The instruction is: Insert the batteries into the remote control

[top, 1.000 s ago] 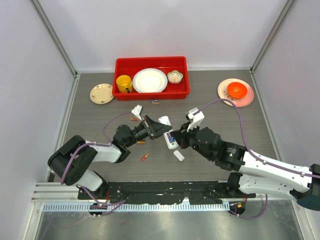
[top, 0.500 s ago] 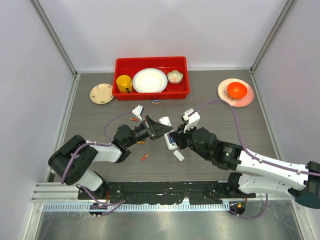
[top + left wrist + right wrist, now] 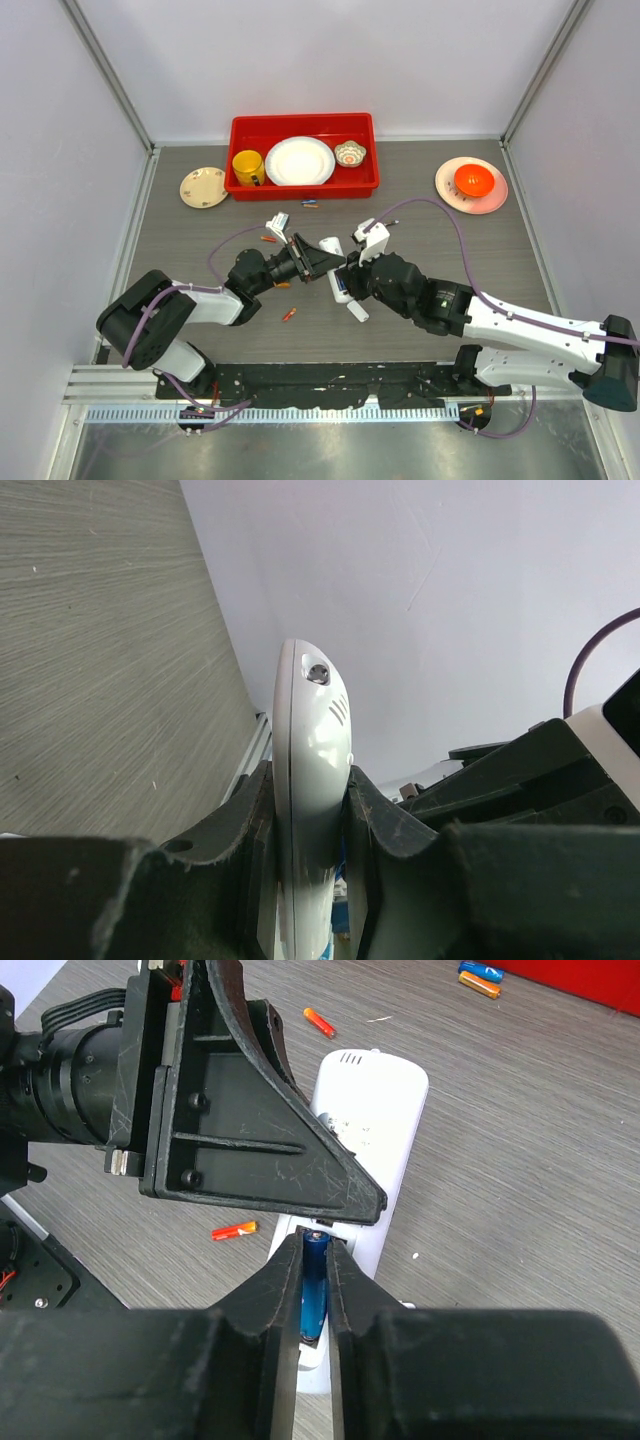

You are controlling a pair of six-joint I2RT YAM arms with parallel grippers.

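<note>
The left gripper (image 3: 316,257) has its jaws pinching the white remote control (image 3: 310,730) edge-on, near the middle of the grey surface (image 3: 430,215). The right gripper (image 3: 315,1250) has its jaws closed narrowly on a blue battery (image 3: 316,1285) at the remote's open recess. Loose orange batteries (image 3: 235,1230) lie on the surface nearby.

One remote control (image 3: 375,1100). Six batteries (image 3: 289,314): five loose on the table (image 3: 440,260), one blue at the remote. One red tray (image 3: 303,187) at twelve o'clock. Three plates (image 3: 204,187) at eleven, twelve and two o'clock. Two bowls (image 3: 473,180), one yellow mug (image 3: 248,167), one small flat white piece (image 3: 357,311).
</note>
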